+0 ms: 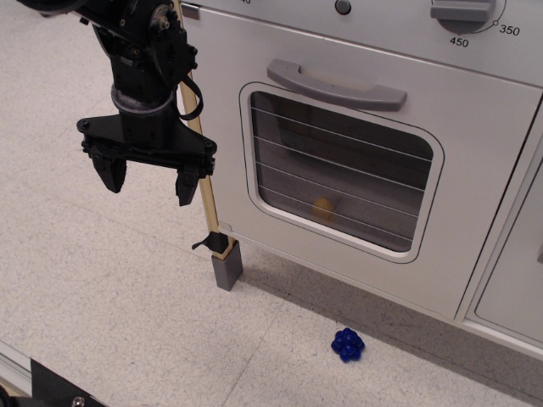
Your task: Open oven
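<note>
The white toy oven [475, 153] fills the upper right. Its door is shut and carries a grey bar handle [336, 85] above a rounded window [339, 174] with wire lines. A small yellowish object [322, 208] shows behind the window. A grey knob [462, 12] marked 350 and 450 sits at the top edge. My black gripper [147, 181] hangs at the upper left, pointing down. It is open and empty, left of the door and lower than the handle.
A thin wooden stick [206, 170] with a grey block foot [227, 264] leans at the oven's left corner, just right of my gripper. A blue toy [347, 345] lies on the speckled floor. A plain white cabinet panel [513, 284] stands at the right.
</note>
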`<state>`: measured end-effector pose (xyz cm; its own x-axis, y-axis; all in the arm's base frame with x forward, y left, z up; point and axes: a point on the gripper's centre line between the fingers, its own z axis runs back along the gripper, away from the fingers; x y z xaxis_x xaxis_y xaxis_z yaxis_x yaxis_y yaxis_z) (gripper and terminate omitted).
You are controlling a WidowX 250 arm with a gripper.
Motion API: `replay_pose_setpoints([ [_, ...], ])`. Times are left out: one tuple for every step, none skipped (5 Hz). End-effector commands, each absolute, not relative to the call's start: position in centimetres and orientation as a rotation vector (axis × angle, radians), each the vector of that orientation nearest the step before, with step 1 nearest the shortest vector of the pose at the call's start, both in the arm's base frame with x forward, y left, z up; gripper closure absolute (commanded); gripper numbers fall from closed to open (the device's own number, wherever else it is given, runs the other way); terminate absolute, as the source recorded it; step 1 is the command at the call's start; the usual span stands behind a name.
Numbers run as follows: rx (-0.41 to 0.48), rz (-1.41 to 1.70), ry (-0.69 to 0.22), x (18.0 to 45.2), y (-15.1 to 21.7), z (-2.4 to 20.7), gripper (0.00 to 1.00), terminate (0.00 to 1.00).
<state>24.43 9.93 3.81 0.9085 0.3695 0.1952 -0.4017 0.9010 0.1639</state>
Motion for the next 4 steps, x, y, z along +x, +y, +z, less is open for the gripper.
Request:
replay_pose_setpoints([
  [0.203,0.401,-0.161,24.4,9.9,3.8,0.0,0.0],
  [0.013,0.663,-0.224,26.5,8.7,5.5,0.0,0.0],
  [-0.1,0.922,-0.254,29.0,7.8,7.4,0.0,0.0],
  [-0.181,1.181,-0.262,31.0,7.6,8.3,0.0,0.0],
])
